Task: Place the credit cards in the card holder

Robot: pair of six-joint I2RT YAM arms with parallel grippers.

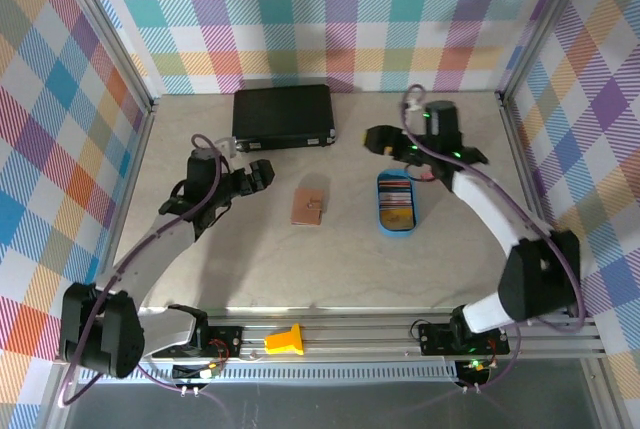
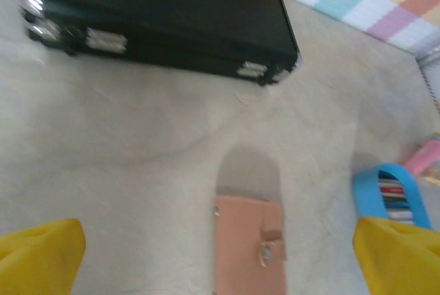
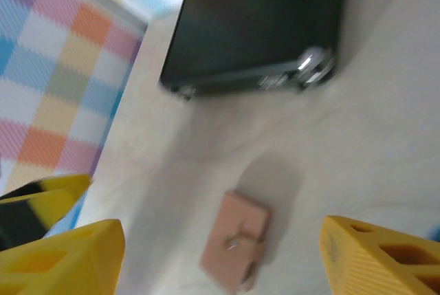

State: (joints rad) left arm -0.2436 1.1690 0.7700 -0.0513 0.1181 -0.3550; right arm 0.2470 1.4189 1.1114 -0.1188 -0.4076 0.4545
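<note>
The card holder (image 1: 307,206) is a closed salmon-brown wallet lying flat in the middle of the table. Several credit cards (image 1: 396,199) lie in a blue oval tray (image 1: 397,233) just to its right. My left gripper (image 1: 262,174) hovers left of the holder and is open. In the left wrist view its yellow fingers (image 2: 38,257) stand wide apart over the holder (image 2: 249,247), with the cards (image 2: 393,195) at the right edge. My right gripper (image 1: 378,139) hangs behind the tray, also open. Its wrist view looks down on the holder (image 3: 235,240) between spread fingers (image 3: 381,257).
A large black case (image 1: 283,116) lies closed at the back of the table, also seen as the black case (image 2: 158,13) and the black case (image 3: 254,27). Checkered walls enclose the table on three sides. A yellow block (image 1: 285,340) sits on the front rail.
</note>
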